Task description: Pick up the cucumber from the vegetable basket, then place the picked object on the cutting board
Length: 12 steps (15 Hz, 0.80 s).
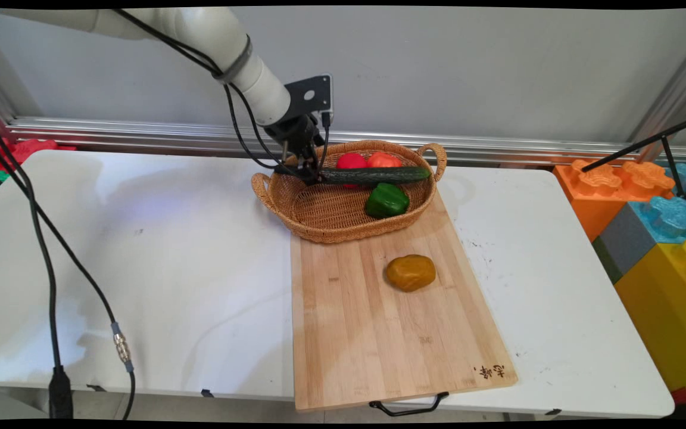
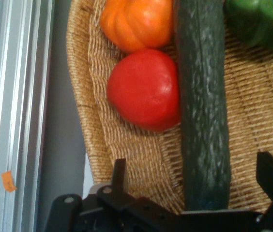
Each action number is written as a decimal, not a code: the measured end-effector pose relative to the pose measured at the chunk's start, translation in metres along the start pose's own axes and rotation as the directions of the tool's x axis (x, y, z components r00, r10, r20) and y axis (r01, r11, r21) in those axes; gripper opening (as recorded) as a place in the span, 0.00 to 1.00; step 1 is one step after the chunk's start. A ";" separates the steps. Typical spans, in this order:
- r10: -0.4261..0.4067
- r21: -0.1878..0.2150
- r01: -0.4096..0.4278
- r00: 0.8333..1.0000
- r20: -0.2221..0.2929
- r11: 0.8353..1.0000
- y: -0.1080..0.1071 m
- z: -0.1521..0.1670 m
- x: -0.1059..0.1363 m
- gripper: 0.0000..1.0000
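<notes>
My gripper [image 1: 311, 177] reaches into the wicker basket [image 1: 319, 229] at its back left. It stands open, its fingers on either side of the left end of a dark green cucumber [image 1: 376, 174] without touching it. In the hand view the cucumber [image 2: 204, 111] runs up between the two fingers [image 2: 119, 169], with the gripper [image 2: 193, 163] over its near end. A red tomato [image 2: 144, 89] and an orange tomato [image 2: 136, 21] lie beside it, and a green pepper [image 2: 262, 19] lies on its other side.
The basket sits on the far end of a wooden cutting board [image 1: 373, 333]. A brown potato [image 1: 411, 272] lies on the board's middle. Large coloured toy blocks [image 1: 652, 226] stand at the right, past the white table [image 1: 140, 268]. Black cables [image 1: 51, 286] hang at the left.
</notes>
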 end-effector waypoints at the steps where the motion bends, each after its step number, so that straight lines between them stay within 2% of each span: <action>1: 0.001 0.003 -0.001 1.000 0.007 1.000 0.000 0.004 -0.001 1.00; 5: 0.006 0.006 -0.007 1.000 0.027 1.000 0.003 0.019 -0.005 1.00; 6: 0.008 0.005 -0.008 1.000 0.030 1.000 0.004 0.021 -0.006 0.00; 12: 0.013 -0.001 -0.013 0.999 0.036 1.000 0.011 0.020 -0.003 0.00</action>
